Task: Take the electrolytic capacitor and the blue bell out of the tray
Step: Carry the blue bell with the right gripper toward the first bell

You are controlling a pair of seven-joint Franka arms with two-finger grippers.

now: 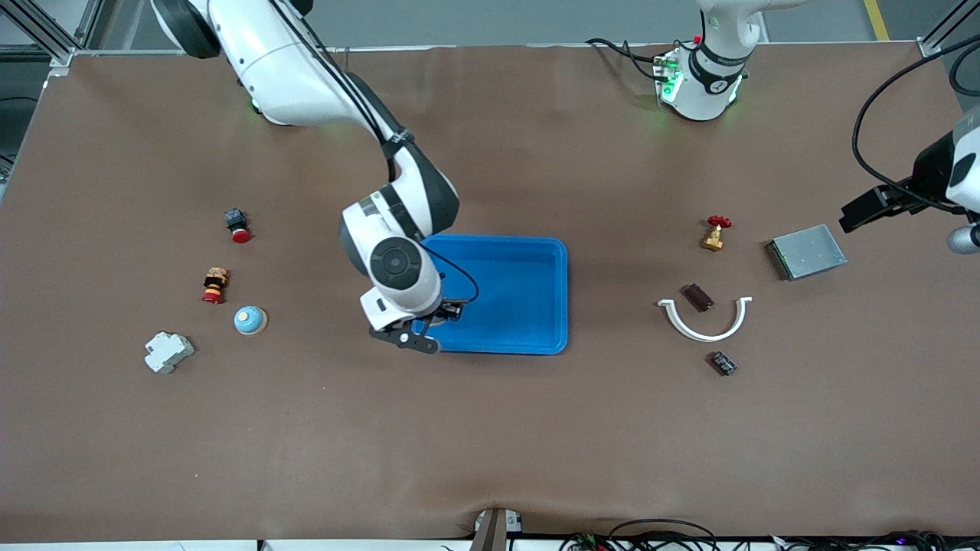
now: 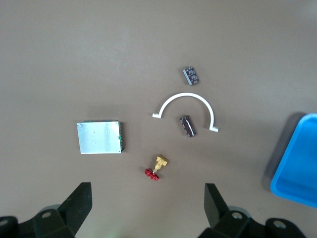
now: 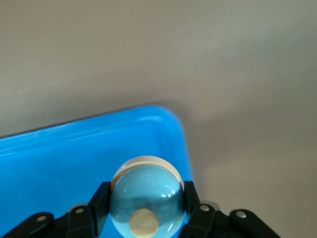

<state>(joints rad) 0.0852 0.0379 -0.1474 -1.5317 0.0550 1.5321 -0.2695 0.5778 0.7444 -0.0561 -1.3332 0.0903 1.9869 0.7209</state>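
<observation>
Front view: the right hand (image 1: 430, 321) hovers over a corner of the single blue tray (image 1: 528, 325), clenched on one light-blue bell (image 3: 146, 201); a second bell (image 1: 249, 320) sits on the worktop (image 1: 490, 428). The left hand (image 2: 146, 203), released, is high above bare worktop.

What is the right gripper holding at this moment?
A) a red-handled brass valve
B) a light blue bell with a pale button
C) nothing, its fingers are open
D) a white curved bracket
B: in the right wrist view the right gripper is shut on the light blue bell, one finger on each side of the dome, over a corner of the blue tray.
</observation>
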